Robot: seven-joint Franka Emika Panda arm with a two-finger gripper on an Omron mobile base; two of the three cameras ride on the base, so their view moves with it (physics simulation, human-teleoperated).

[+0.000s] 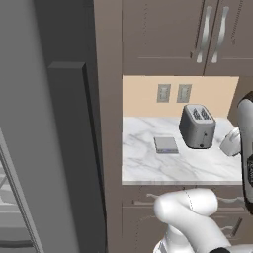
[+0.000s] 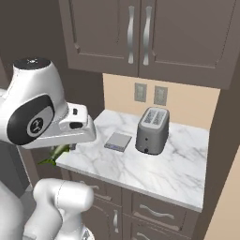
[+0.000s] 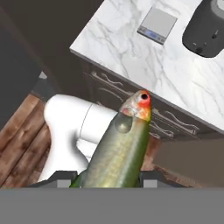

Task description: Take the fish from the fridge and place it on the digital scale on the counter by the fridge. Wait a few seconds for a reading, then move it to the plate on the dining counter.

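My hand (image 3: 109, 183) closed on fish (image 3: 120, 148), held off worktop (image 3: 131, 48) edge, above floor. Digital scale (image 3: 157, 25) flat on worktop, bare, just beside toaster (image 3: 205, 28). Fridge (image 1: 44, 148) door open at left.

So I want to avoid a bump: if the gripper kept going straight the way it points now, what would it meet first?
Judging by the hand view, the gripper, shut on the fish, points at the cabinet drawers below the counter edge, so probably those, short of the digital scale. Depth is unclear.
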